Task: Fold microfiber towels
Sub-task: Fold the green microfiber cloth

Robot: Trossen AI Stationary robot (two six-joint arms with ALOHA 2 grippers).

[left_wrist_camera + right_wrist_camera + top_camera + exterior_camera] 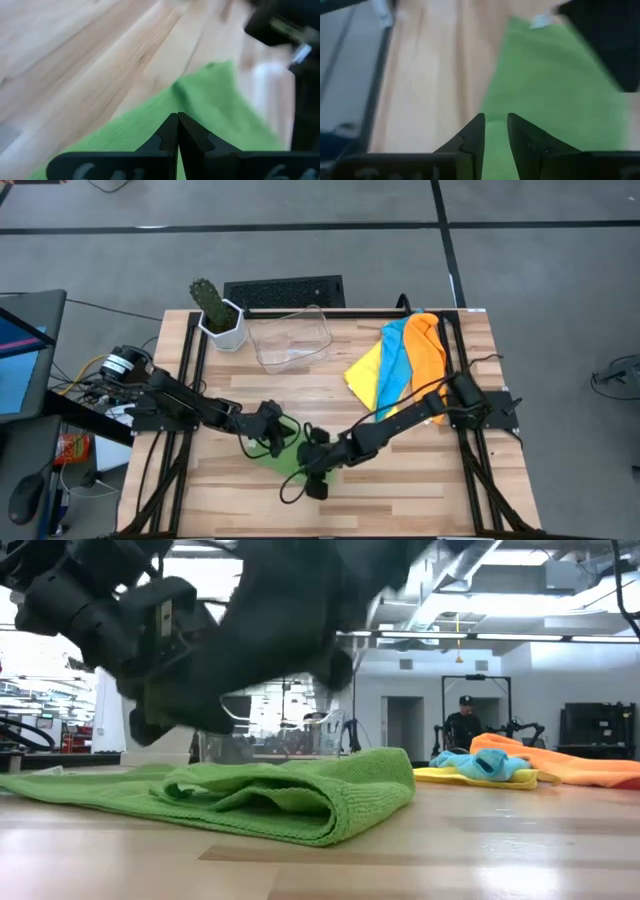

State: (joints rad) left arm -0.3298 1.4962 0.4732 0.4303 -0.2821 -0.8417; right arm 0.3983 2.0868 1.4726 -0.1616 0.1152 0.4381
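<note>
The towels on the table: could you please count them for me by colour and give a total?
Green towel: 1, under the two arms
Yellow towel: 1, in the pile
Light blue towel: 1, in the pile
Orange towel: 1, in the pile
Total: 4 towels

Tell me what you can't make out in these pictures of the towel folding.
- High view: most of the green towel is hidden under both arms, so its fold cannot be judged.
- Low view: a blurred dark gripper fills the upper left; which arm it belongs to is unclear.
- Right wrist view: the right gripper stands slightly apart over the green towel; whether it pinches cloth is unclear.
- Left wrist view: the left gripper is shut; any cloth between its tips is not visible.
</note>
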